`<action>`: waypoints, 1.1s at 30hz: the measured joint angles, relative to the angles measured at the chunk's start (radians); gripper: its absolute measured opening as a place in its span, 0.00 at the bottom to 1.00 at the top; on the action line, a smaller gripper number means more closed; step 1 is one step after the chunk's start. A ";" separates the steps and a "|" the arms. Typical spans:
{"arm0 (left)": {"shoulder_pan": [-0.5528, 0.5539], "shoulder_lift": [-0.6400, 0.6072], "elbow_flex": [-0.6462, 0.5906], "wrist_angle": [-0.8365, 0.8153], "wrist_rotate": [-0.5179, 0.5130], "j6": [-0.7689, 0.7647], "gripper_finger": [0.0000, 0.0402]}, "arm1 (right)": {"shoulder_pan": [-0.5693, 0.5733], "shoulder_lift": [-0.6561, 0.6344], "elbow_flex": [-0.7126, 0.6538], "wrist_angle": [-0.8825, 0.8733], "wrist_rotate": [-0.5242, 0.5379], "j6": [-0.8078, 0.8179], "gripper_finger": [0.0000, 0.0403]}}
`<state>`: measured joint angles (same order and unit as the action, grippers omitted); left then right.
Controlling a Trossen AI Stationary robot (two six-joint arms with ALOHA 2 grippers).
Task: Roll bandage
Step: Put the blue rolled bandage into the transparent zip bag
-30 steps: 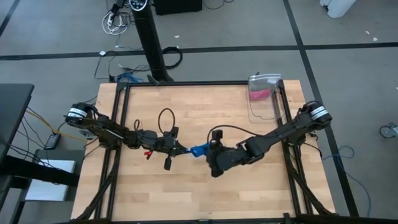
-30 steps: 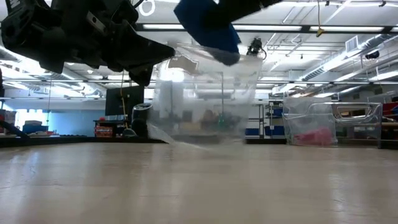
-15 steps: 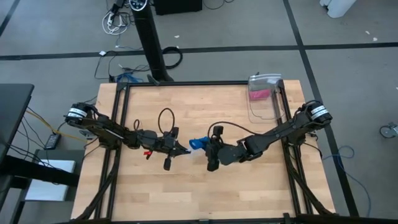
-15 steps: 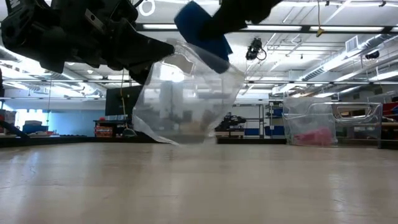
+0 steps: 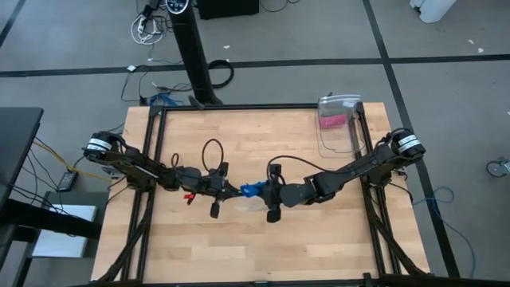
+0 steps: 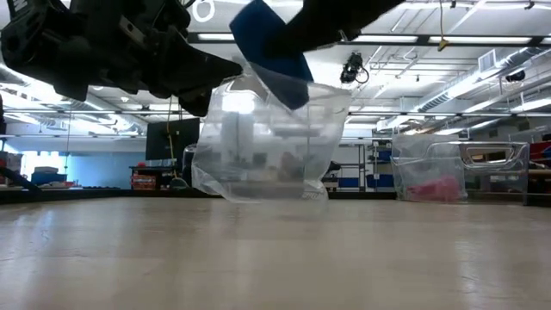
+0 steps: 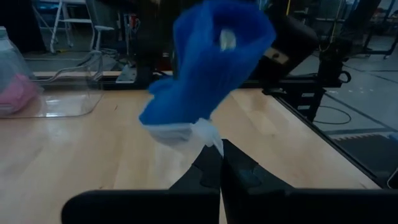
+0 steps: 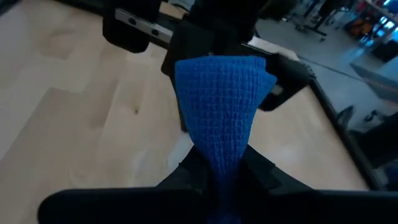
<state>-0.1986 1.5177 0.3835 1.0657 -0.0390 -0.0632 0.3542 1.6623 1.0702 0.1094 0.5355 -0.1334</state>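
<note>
The bandage (image 5: pixel 253 190) is a bright blue wad of knit fabric held in mid-air over the table's middle, with my right gripper (image 5: pixel 266 192) shut on it. Facing it, my left gripper (image 5: pixel 237 192) is shut on a clear plastic bag (image 6: pixel 267 146), which hangs below both grippers. In the low view the bandage's lower end (image 6: pixel 288 86) stands at the bag's top opening; whether it is inside, I cannot tell. My left gripper pinches the bag's upper edge (image 7: pixel 207 134) between its two shut fingers, coming level from the table's left. The bag hangs slack below the fingers, clear of the table. My right gripper pinches the bandage's narrow gathered end (image 8: pixel 222 163) between its two fingers, slanting down from the table's right. The wider free end (image 8: pixel 221 81) sticks out past the fingertips toward my left gripper, clear of the table.
A clear plastic bin (image 5: pixel 339 123) holding something pink stands at the table's far right corner. Bare wooden tabletop (image 5: pixel 239 247) lies on the near side of both arms. A looped black cable (image 5: pixel 213 151) rises from the left arm.
My right gripper has moved toward the table's left and a little down with the bandage, tipping its fingers downward, up to my left gripper. The bag, spread and slanted before, has swung and now hangs squarer below the bandage.
</note>
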 joint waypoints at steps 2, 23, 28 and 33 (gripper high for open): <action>0.000 0.000 -0.004 0.015 -0.002 0.000 0.00 | 0.007 0.000 -0.038 0.048 -0.001 0.018 0.10; -0.010 0.002 -0.016 0.060 0.008 0.007 0.00 | -0.010 -0.001 -0.109 -0.001 -0.009 0.246 0.10; -0.011 0.002 -0.016 0.075 0.011 0.008 0.00 | -0.004 -0.001 -0.108 -0.011 -0.007 0.246 0.10; -0.011 0.002 -0.004 0.086 0.017 0.007 0.00 | 0.003 -0.002 -0.107 -0.018 -0.008 0.227 0.10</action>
<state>-0.2096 1.5196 0.3791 1.1512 -0.0225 -0.0559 0.3573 1.6600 0.9630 0.0911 0.5278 0.0938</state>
